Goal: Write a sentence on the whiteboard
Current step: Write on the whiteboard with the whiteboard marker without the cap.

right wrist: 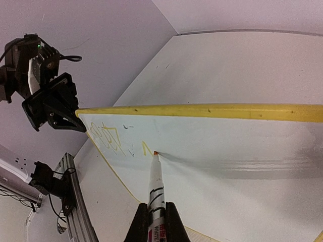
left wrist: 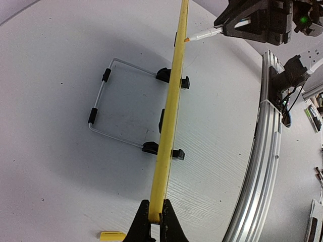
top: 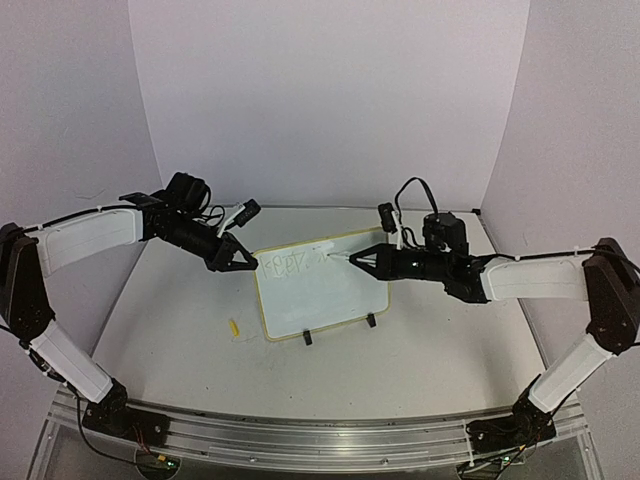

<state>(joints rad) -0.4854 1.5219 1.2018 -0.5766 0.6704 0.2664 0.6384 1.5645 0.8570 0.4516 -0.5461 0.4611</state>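
Note:
The whiteboard (top: 325, 295) stands tilted on two black clip feet in the middle of the table. My left gripper (top: 245, 263) is shut on its upper left corner; in the left wrist view the jaws (left wrist: 155, 219) pinch the yellow rim (left wrist: 171, 116) edge-on. My right gripper (top: 357, 259) is shut on a white marker (right wrist: 155, 186), whose orange tip touches the board face (right wrist: 242, 161). The sentence (right wrist: 108, 141) is a faint yellow scrawl near the board's upper left, with a fresh short stroke ending at the marker tip. It shows faintly in the top view too (top: 295, 265).
A small yellow marker cap (top: 234, 326) lies on the table left of the board's lower corner. A wire stand (left wrist: 116, 106) props the board from behind. The aluminium rail (top: 300, 435) runs along the near edge. Walls close in the back and both sides.

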